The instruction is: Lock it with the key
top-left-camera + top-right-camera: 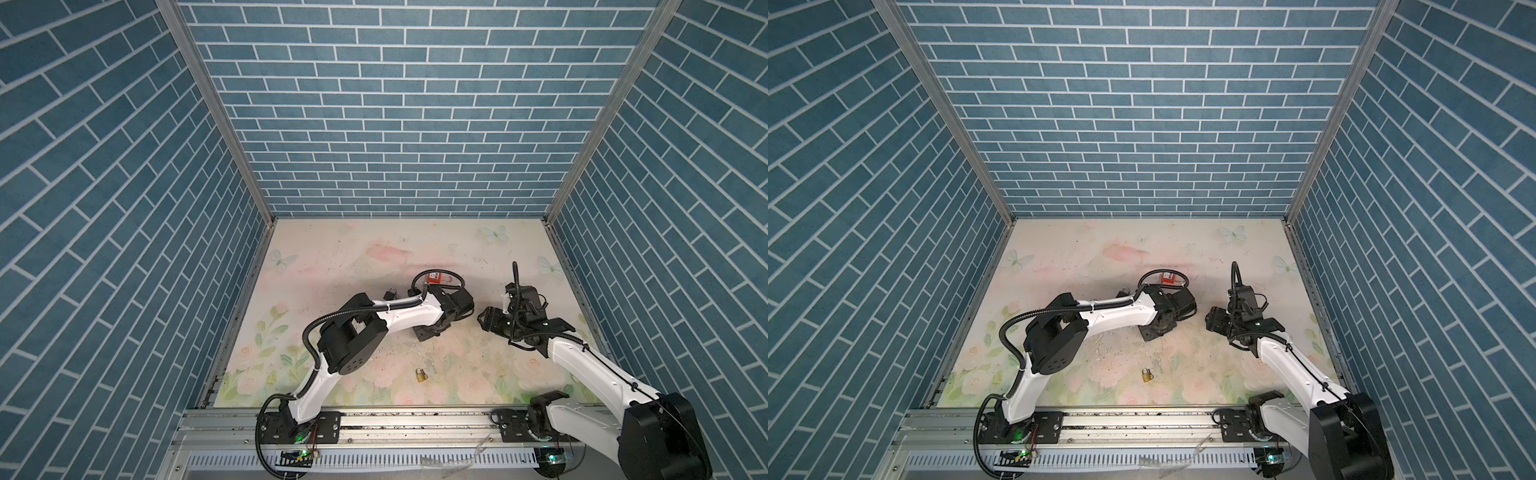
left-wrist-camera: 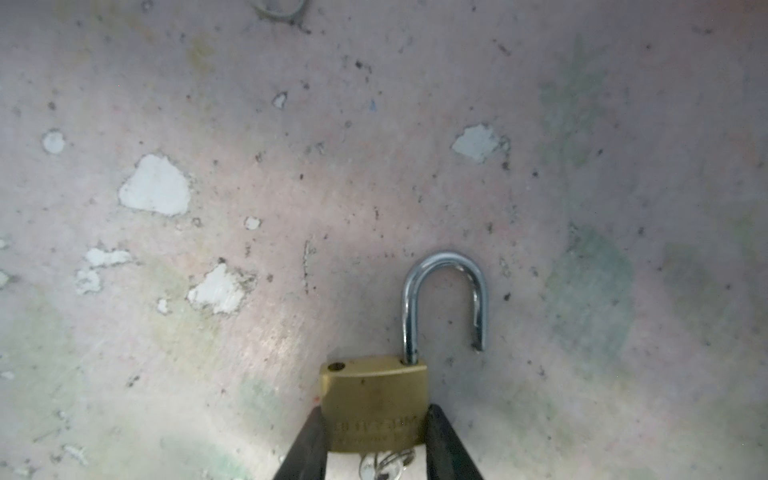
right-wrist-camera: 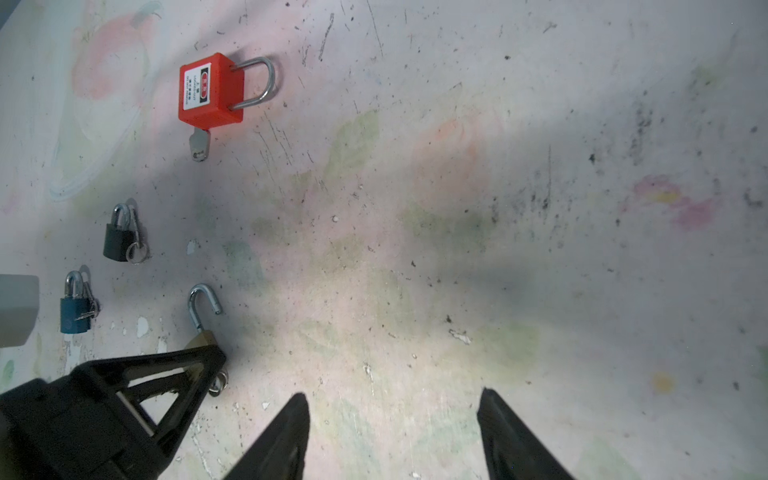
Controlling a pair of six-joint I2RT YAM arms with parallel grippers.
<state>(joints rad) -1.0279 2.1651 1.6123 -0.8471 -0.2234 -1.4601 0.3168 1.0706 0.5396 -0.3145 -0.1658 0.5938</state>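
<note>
A brass padlock point(image 2: 376, 399) lies on the floral table with its steel shackle point(image 2: 444, 291) swung open. A silver key point(image 2: 386, 463) on a ring sticks out of its base. My left gripper point(image 2: 376, 409) is shut on the padlock's body, one black finger pressed against each side. The right wrist view shows that same padlock point(image 3: 201, 338) under the left gripper point(image 3: 199, 365), its ring poking out beside the finger. My right gripper point(image 3: 392, 411) hovers open over bare table to the right, holding nothing. In both top views the left arm hides the held padlock.
A red padlock point(image 3: 208, 91) with a key in it lies farther back. A black padlock point(image 3: 118, 241) and a blue padlock point(image 3: 75, 316) lie to the left. A second brass padlock point(image 1: 421, 375) sits near the front rail. Blue brick walls enclose the table.
</note>
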